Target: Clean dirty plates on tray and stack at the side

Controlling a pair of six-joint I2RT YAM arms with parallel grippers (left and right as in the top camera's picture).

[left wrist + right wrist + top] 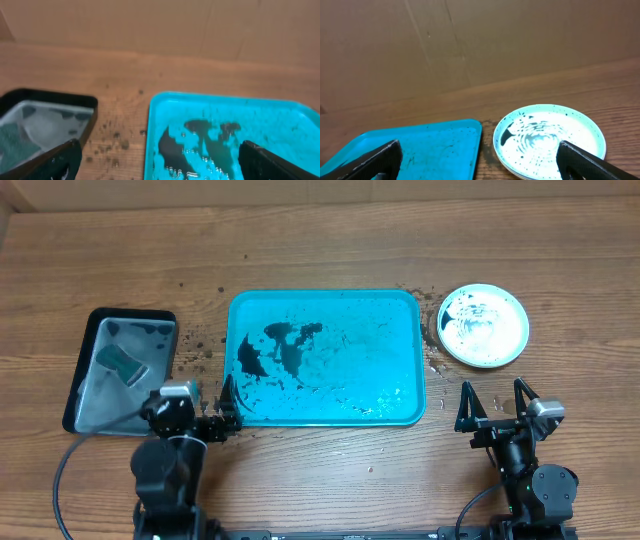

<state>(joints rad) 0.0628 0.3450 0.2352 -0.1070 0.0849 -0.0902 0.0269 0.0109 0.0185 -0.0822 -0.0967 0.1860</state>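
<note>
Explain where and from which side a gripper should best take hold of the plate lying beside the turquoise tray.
Probably best: grip the plate by its raised rim, at the near edge facing the right gripper. It lies flat on the table, so only the rim offers a pinch. Its left side sits close to the tray, likely awkward.

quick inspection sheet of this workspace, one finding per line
surface: brown wooden table, black specks beside the trays
job's things: large turquoise plastic tray, wet, grime-smeared, no plates on it; round white plate with black smears on the table to its right
clutter: small black tray holding a green sponge
grippers: left gripper and right gripper open, holding nothing
cables: black cable looping by the left arm base
surroundings: cardboard wall behind the table
</note>
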